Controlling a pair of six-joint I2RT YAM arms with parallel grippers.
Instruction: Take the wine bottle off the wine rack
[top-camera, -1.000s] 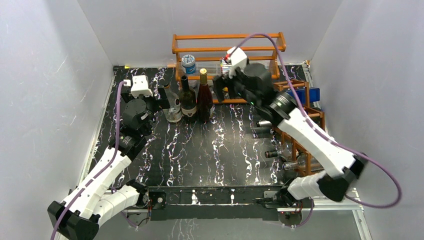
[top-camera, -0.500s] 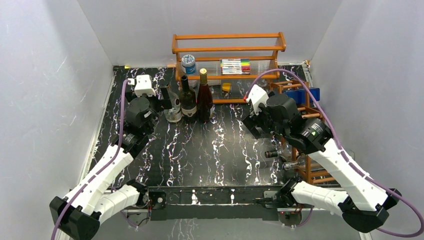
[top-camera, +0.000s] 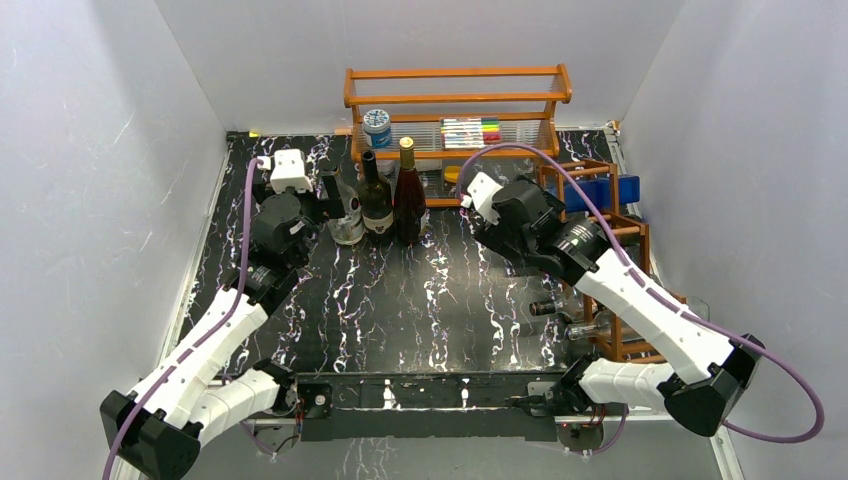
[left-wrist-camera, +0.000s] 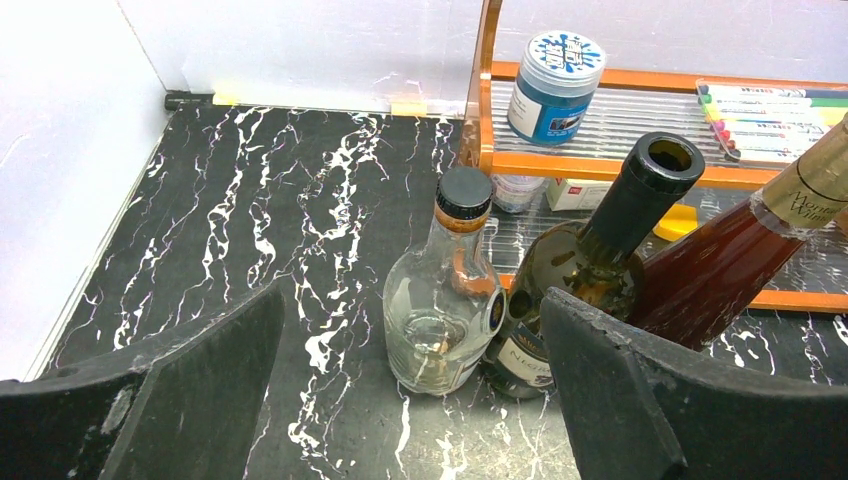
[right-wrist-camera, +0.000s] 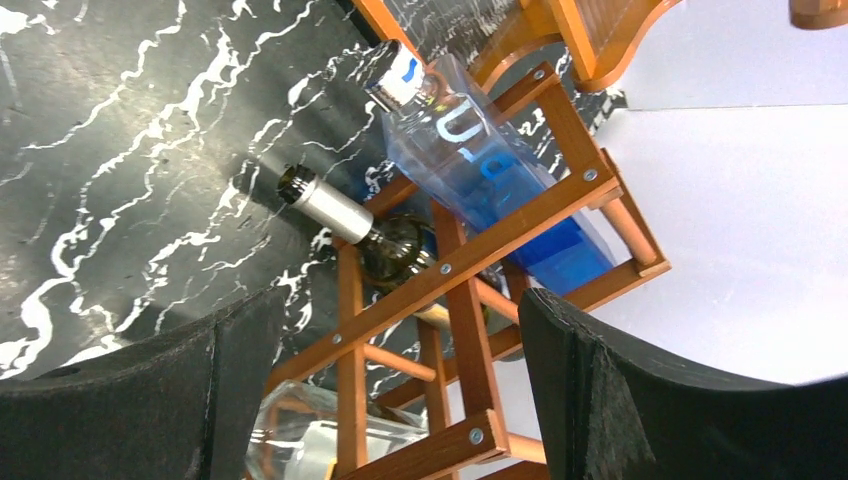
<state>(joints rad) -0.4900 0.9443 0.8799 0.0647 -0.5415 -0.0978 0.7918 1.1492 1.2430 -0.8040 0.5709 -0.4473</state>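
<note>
The right pincer (right-wrist-camera: 400, 300), spread wide and holding nothing, faced the wine rack (right-wrist-camera: 515, 222) at the right edge of the desk (top-camera: 400, 300). The wine bottle (right-wrist-camera: 335, 212) lay in one cell, its silver-foiled neck jutting over the black marbled top. The left pincer (left-wrist-camera: 412, 300), also spread, faced three standing bottles (left-wrist-camera: 440, 310) before the orange shelf (top-camera: 455, 98). White walls (top-camera: 80, 200) hemmed three sides, and open marbled surface stretched between the arms.

Blue bottle (right-wrist-camera: 480, 165) and silver-necked wine bottle (right-wrist-camera: 335, 212) in the wine rack (right-wrist-camera: 500, 240), beyond wide-apart fingers (right-wrist-camera: 650, 400)
</note>
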